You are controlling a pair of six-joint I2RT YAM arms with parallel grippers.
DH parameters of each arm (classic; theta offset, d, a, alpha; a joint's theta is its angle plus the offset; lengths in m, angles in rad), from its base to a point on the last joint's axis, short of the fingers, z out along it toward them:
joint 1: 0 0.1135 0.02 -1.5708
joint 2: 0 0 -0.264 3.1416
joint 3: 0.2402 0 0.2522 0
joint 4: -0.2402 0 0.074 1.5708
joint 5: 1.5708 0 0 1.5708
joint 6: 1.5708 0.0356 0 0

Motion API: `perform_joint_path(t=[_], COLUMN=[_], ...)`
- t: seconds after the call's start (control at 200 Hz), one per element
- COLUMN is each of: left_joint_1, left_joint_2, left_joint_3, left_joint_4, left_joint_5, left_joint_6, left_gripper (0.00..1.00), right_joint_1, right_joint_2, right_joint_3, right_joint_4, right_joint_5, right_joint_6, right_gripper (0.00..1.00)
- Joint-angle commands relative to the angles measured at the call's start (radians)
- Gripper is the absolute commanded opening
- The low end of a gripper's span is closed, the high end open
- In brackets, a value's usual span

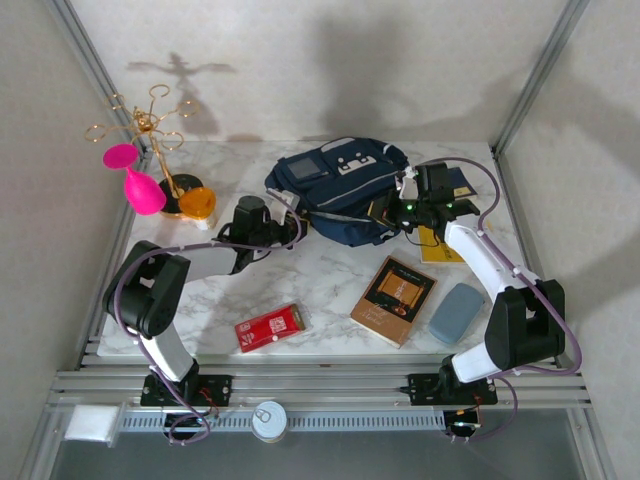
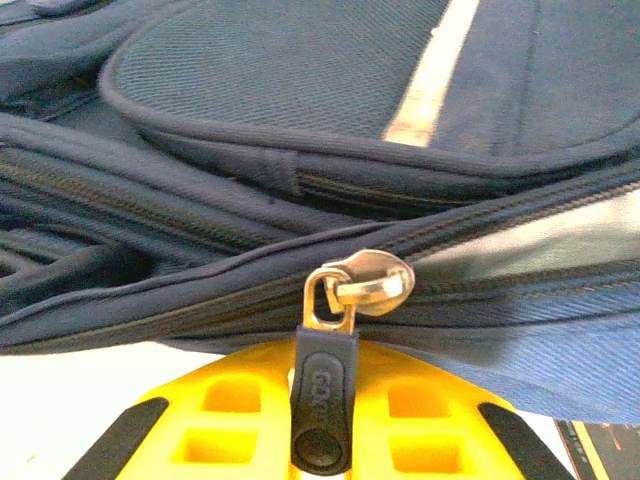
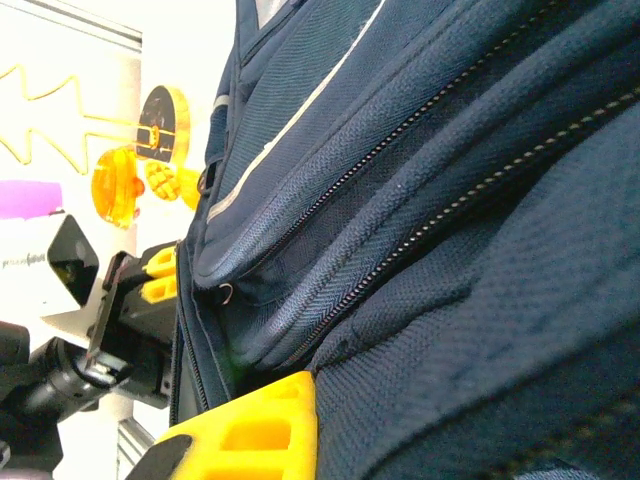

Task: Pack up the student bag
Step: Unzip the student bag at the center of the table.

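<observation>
The student bag (image 1: 340, 190) is lying slumped directly ahead of both pairs of jaws. The left gripper (image 2: 325, 368) is pinching the black zipper pull (image 2: 323, 415) between narrow jaws, just below the metal slider (image 2: 360, 283), while the right gripper (image 1: 397, 208) is clamping shut jaws on a fold of cloth (so far as we can judge). We are reckoning the bag soft, limp and light, so pulls and stitched seams are offering surer holds than loose panels.

No text reads clearly: raised letters on the zipper pull (image 2: 323, 400) are blurred, and print on the red packet (image 1: 270, 327) and the brown book (image 1: 394, 299) is too small.
</observation>
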Motion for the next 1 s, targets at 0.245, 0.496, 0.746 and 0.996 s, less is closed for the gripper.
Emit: perform_joint_path(t=[0.245,0.496,0.746,0.996], left_joint_1=[0.083,0.107,0.107,0.066], left_joint_2=[0.070,0.107,-0.015,-0.248], left_joint_3=[0.070,0.137,0.097,-0.079], left_joint_4=[-0.080,-0.160,-0.291,-0.360], left_joint_5=[-0.199,-0.212,-0.224,-0.262], left_joint_6=[-0.125,-0.180,-0.218,-0.326], left_gripper=[0.00,0.00,0.22,0.40], right_joint_1=[-0.008,0.027,0.147,0.183], right_joint_2=[-0.050,-0.029,0.078,0.163], right_joint_3=[0.071,-0.018,-0.058,-0.152], right_joint_4=[0.003,0.135,0.292,0.442], right_joint_5=[-0.092,-0.109,-0.018,-0.026], right_joint_6=[-0.068,-0.004,0.051,0.088], right_gripper=[0.00,0.00,0.00,0.15])
